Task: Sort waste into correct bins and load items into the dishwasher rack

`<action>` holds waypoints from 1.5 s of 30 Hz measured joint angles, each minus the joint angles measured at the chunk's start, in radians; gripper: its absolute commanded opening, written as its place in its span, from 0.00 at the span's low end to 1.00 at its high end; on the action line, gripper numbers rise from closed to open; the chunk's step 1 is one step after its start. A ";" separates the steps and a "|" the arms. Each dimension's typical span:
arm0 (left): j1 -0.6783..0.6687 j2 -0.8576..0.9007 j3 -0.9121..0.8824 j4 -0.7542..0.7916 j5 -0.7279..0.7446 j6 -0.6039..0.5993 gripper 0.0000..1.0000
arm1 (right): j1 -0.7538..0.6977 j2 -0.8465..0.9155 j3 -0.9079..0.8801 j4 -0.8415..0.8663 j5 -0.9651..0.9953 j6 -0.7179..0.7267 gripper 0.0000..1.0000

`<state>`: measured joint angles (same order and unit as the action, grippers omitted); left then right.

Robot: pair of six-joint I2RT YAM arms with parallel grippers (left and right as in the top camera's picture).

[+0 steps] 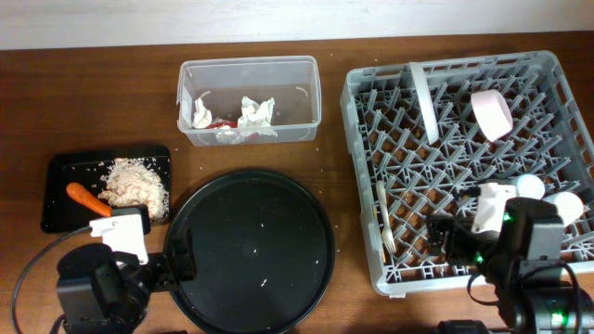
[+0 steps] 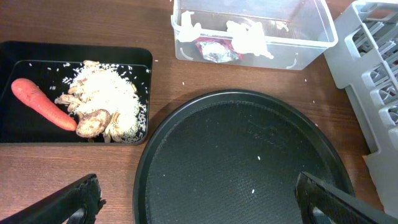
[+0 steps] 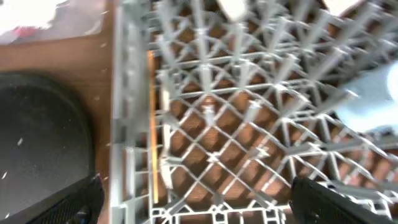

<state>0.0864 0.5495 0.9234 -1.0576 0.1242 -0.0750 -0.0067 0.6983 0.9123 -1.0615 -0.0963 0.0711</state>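
Observation:
The grey dishwasher rack (image 1: 371, 102) holds an upright white plate (image 1: 424, 102), a pink bowl (image 1: 490, 113), a light blue cup (image 1: 531, 186), a white cup (image 1: 566, 206), and a white fork (image 1: 383, 223) next to a chopstick (image 3: 151, 124). The clear tub (image 1: 249, 63) holds white tissues (image 1: 252, 116) and a red wrapper (image 1: 221, 122). The shallow black tray (image 1: 56, 172) holds a carrot (image 1: 86, 198) and rice with brown scraps (image 1: 135, 184). My left gripper (image 2: 202, 208) is open and empty over the round tray's left edge. My right gripper (image 3: 199, 205) is open and empty over the rack's front left corner.
The large round black tray (image 1: 251, 250) lies between the shallow tray and the rack, with a few rice grains on it. Both arm bases sit at the table's front edge. The wooden table ends at a pale wall at the back.

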 measured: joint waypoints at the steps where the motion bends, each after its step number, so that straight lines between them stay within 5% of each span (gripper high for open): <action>1: 0.000 0.000 0.000 0.000 0.000 0.000 0.99 | 0.035 0.000 0.000 0.000 -0.003 0.000 0.98; 8: 0.000 0.000 0.000 0.000 0.003 0.000 0.99 | 0.066 -0.124 -0.034 0.067 0.001 -0.005 0.98; 17: 0.000 -0.001 -0.004 -0.003 0.003 0.000 0.99 | 0.011 -0.655 -0.623 0.690 0.002 -0.049 0.98; 23: 0.000 -0.001 -0.004 -0.004 0.003 0.000 0.99 | -0.033 -0.685 -0.874 1.197 0.001 -0.057 0.98; 28: 0.000 -0.001 -0.004 -0.003 0.003 0.000 0.99 | -0.033 -0.685 -0.902 0.997 0.002 -0.163 0.98; 45: 0.000 -0.001 -0.004 -0.003 0.003 0.000 0.99 | -0.033 -0.686 -0.902 0.996 0.002 -0.184 0.98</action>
<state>0.0864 0.5488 0.9195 -1.0611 0.1276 -0.0750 -0.0399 0.0120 0.0105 -0.0650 -0.0944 -0.1131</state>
